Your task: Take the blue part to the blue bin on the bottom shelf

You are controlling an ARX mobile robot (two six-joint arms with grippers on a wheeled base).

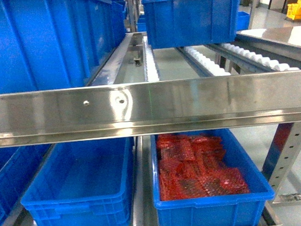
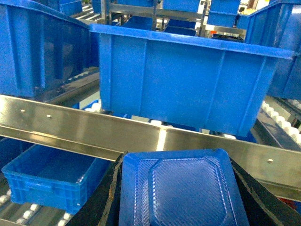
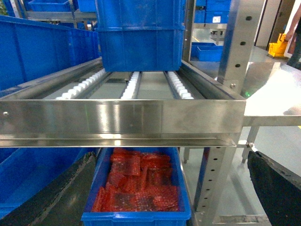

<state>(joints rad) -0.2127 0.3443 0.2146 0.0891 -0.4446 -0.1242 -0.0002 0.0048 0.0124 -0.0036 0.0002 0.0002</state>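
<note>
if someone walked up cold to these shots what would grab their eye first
First, the pile of red bags filling the right blue bin on the bottom shelf, vivid against all the blue. Next, the shiny steel rail cutting straight across the head view. In the left wrist view, a blue part sits large between the left claw's dark fingers, above an empty bin.

Bright even light; glare on steel rail (image 1: 150, 105) (streaky); soft focus, dark lower corners.

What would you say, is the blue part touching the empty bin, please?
Apart. Left wrist view: the blue part sits in the left tool; the empty blue bin lies clear beyond it.
</note>
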